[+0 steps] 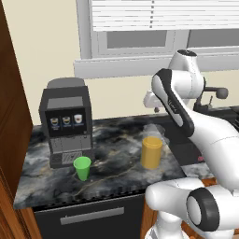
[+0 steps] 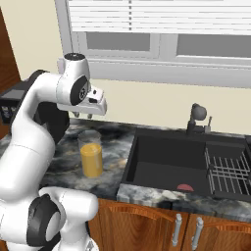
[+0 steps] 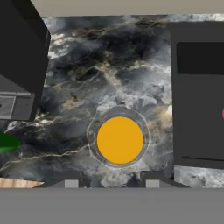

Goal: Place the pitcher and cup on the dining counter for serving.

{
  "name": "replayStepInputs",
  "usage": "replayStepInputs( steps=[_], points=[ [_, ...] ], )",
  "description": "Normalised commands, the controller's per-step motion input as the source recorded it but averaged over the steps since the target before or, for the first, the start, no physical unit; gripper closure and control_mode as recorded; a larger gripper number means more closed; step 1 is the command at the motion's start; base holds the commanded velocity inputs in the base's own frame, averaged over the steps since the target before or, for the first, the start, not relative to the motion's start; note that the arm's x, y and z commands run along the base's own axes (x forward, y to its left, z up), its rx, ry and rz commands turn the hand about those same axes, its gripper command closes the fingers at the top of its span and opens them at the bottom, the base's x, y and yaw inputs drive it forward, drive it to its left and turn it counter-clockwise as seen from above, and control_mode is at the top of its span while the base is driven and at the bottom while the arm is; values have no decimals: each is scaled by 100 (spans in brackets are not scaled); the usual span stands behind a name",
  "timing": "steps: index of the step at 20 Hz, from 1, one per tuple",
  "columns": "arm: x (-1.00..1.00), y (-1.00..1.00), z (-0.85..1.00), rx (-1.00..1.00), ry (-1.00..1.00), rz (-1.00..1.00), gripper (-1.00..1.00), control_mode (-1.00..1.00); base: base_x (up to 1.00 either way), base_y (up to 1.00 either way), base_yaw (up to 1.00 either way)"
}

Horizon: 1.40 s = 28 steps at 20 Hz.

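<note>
Directly beneath the end effector (image 3: 112,181), fingertips apart and clamped on nothing: the yellow-orange pitcher (image 3: 120,139), upright on the marbled tabletop (image 3: 109,65) between coffee machine (image 1: 66,122) and sink (image 2: 169,164). Further left, in front of the machine and well apart from the pitcher: the green cup (image 1: 82,168), upright.

pitcher (image 1: 151,153): matt yellow-orange body, clear glassy rim
cup (image 1: 82,168): smooth green plastic
desk (image 1: 116,154): polished dark marbled stone
coffee machine (image 1: 66,122): matt dark casing, probably plastic
sink (image 2: 166,164): matt black
cabinet doors (image 2: 147,225): glossy reddish wood
</note>
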Motion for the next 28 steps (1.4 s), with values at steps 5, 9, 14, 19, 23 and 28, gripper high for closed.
replayStepInputs(
  steps=[5,9,14,19,23,28],
  points=[
    [-11,2,-27,0,0,0,-100,-100,0,0,0],
    [-3,0,-55,0,0,0,-100,-100,0,0,0],
    [-8,0,-51,0,-7,0,-100,-100,0,0,0],
    [-16,0,-25,0,-11,3,-100,-100,0,0,0],
    [0,-2,-10,0,-1,1,-100,-100,0,0,0],
    [0,-8,-8,0,0,0,-100,-100,0,0,0]
  ],
)
